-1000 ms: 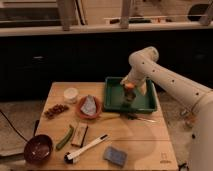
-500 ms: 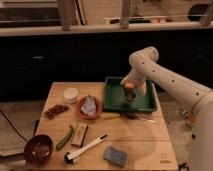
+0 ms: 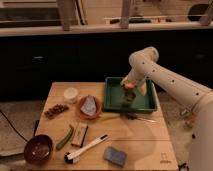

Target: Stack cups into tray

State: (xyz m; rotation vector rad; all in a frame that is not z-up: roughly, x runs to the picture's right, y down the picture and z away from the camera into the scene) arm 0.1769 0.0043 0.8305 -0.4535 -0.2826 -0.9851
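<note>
The green tray [image 3: 112, 102] lies at the back right of the wooden table. Inside it an orange cup [image 3: 129, 87] sits on top of a dull grey cup [image 3: 129, 96], forming a short stack near the tray's middle. My gripper [image 3: 129, 83] comes down from the white arm on the right and is right over the orange cup, at its top.
A shallow orange dish [image 3: 89, 107] with a crumpled grey thing sits left of the tray. A white cup [image 3: 71, 94], dark snacks [image 3: 56, 110], a maroon bowl [image 3: 38, 149], a green pod [image 3: 65, 137], a brush [image 3: 86, 148] and a blue sponge [image 3: 114, 155] lie on the table.
</note>
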